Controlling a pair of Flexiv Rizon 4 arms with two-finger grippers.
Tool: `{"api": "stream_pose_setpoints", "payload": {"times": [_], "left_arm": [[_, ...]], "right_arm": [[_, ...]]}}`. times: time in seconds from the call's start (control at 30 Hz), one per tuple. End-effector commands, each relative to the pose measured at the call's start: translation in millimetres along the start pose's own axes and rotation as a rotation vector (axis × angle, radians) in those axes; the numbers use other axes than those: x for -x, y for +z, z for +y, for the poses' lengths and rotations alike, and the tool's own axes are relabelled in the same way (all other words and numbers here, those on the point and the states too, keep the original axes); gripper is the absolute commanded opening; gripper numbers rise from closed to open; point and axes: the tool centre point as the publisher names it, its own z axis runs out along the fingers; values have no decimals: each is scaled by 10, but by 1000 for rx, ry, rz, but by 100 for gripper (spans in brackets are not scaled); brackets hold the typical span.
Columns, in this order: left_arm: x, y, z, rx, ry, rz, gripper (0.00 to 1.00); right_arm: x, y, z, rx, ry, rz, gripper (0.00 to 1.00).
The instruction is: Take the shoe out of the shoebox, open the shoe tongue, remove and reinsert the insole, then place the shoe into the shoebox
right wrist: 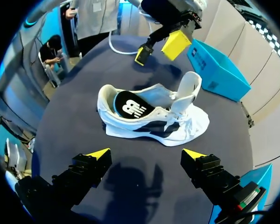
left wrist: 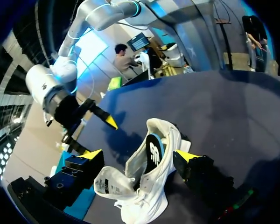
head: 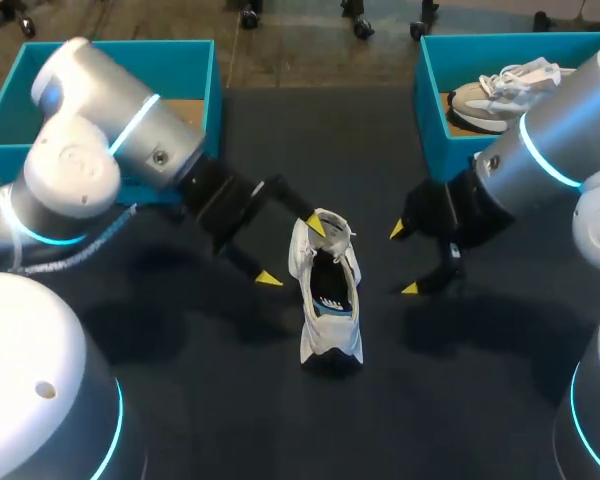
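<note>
The shoe [head: 332, 300] stands on its sole in the middle of the table [head: 180, 400], well apart from the teal shoebox [head: 195, 60] at the far left, heel near and toe far. The left gripper [head: 292, 252] is spread wide: one yellow tip is above the raised tongue [right wrist: 189, 87] and does not touch it, the other stands clear on the shoe's left. The right gripper [head: 404, 259] hovers just right of the shoe, also spread and holding nothing. The main risk, as I judge it, is that nothing pins the light shoe down, so a pull on the tongue or insole could tip or drag it. A fingertip could also snag the loose laces [right wrist: 184, 122]. The upper looks like soft white mesh that folds easily, and the tongue is a floppy padded flap. The insole [right wrist: 129, 108] is a thin, dark, flat foam sheet with a blue edge, seated inside and likely to bend or crumple when pinched. The tabletop is dark and matte.
</note>
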Motion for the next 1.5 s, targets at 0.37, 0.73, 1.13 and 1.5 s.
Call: {"api": "stream_pose_setpoints", "payload": {"times": [0.37,0.73,1.13,1.5], "left_arm": [[67,-8,-5,-11,-44,78,100],[67,-8,-5,-11,-44,78,100],[223,-262,-25,0,-18,263,100],[310,-270,28,6,42,478,91]], "right_arm": [[-36,-588,-116,-45,47,24,100],[8,-1028,-231,-65,85,10,100],[105,-1210,-331,-60,73,30,100],[130,-1367,-337,-70,66,47,100]]}}
